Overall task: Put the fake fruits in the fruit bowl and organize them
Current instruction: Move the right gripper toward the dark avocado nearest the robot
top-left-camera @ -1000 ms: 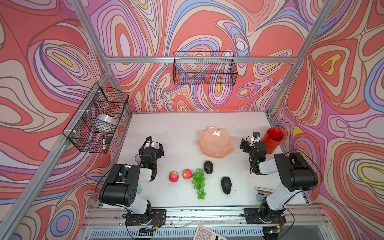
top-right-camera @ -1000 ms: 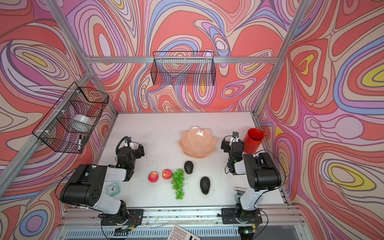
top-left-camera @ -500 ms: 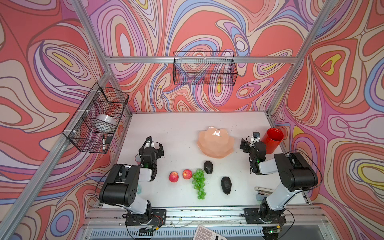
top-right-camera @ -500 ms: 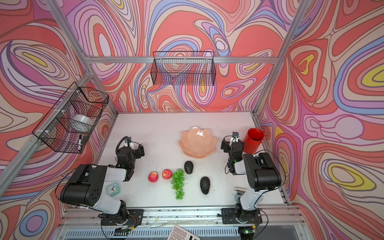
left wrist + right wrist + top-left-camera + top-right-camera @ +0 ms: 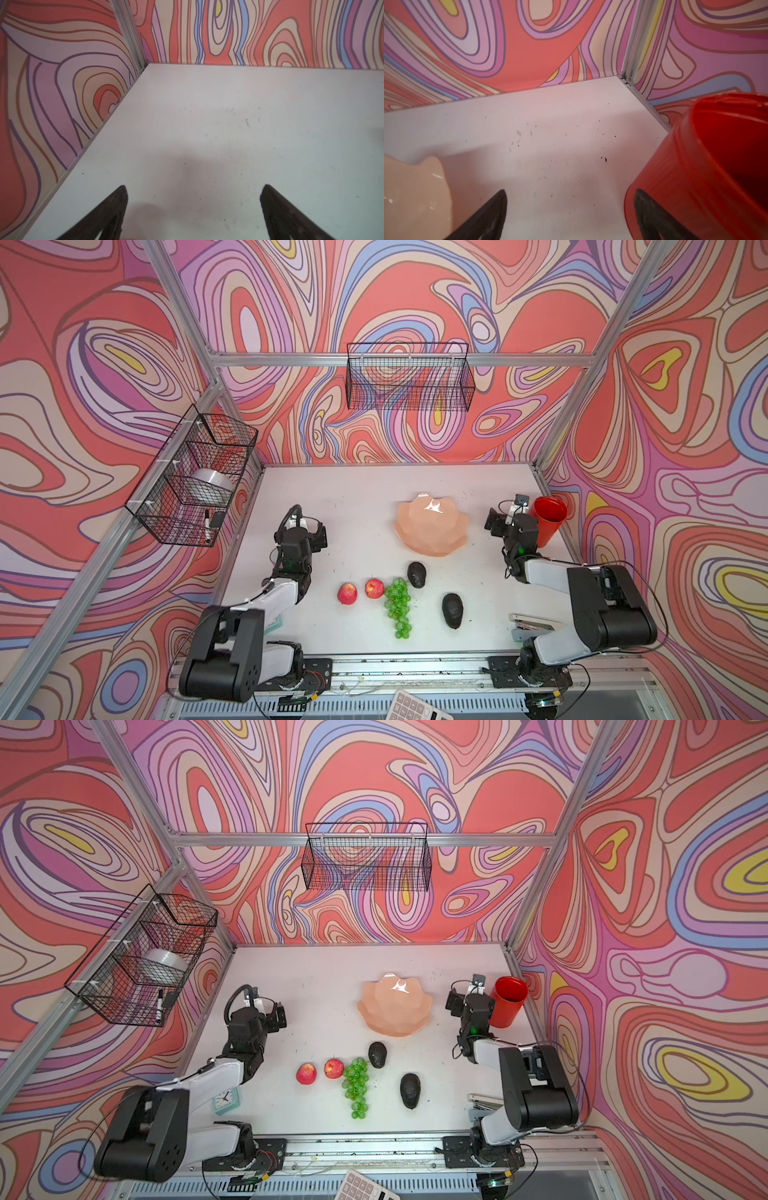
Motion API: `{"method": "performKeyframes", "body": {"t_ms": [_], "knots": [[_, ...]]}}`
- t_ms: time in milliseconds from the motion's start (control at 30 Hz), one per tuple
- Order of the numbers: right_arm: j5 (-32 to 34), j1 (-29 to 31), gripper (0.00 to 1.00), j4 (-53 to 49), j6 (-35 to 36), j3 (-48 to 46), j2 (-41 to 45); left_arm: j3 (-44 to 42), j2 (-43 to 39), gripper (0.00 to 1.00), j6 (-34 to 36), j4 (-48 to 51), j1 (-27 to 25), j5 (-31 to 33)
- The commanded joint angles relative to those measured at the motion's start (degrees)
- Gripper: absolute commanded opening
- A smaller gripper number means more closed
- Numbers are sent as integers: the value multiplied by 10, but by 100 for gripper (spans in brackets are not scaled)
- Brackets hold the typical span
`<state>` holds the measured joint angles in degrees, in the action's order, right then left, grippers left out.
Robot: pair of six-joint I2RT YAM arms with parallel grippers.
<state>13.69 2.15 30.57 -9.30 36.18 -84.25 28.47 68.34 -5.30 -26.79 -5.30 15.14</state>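
White counter (image 5: 353, 489) with a red cup (image 5: 547, 522) at its right edge and a teal clock (image 5: 226, 1099) near its front left corner. A rear wire basket (image 5: 409, 379) and a left wire basket (image 5: 166, 506) hang on the walls, the latter holding a tape roll (image 5: 210, 486) and a marker (image 5: 206, 526).

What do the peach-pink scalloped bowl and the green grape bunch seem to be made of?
Peach-pink scalloped bowl: likely glazed ceramic or hard plastic; it is glossy, with a sharp white highlight on its faceted surface. Green grape bunch: probably plastic; the beads are translucent and shiny.
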Motion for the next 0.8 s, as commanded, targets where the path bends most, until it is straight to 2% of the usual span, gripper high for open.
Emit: {"method": "performKeyframes", "body": {"t_ms": [0, 100, 133, 200, 300, 433, 567, 767], "knots": [[-22, -3, 98, -261, -143, 108, 48, 87, -104, 100, -89, 232, -1, -3], [-139, -3, 98, -240, -143, 77, 97, 95, -172, 100, -72, 254, 0, -41], [-152, -3, 98, -250, -152, 68, 118, 96, -184, 100, -68, 249, 0, -41], [-157, -2, 98, -339, -157, 91, 155, 118, -188, 99, -71, 266, 0, -20], [-132, 27, 96, -463, -134, 123, 190, 175, -158, 100, -71, 314, 3, 13], [-76, 124, 95, -597, -140, 136, 225, 254, -92, 99, -61, 362, 6, 10], [-51, 225, 93, -679, -213, 116, 247, 270, -61, 98, -72, 362, 6, 3], [-26, 371, 90, -777, -361, 77, 280, 251, -62, 98, -87, 367, 6, -21]]}}
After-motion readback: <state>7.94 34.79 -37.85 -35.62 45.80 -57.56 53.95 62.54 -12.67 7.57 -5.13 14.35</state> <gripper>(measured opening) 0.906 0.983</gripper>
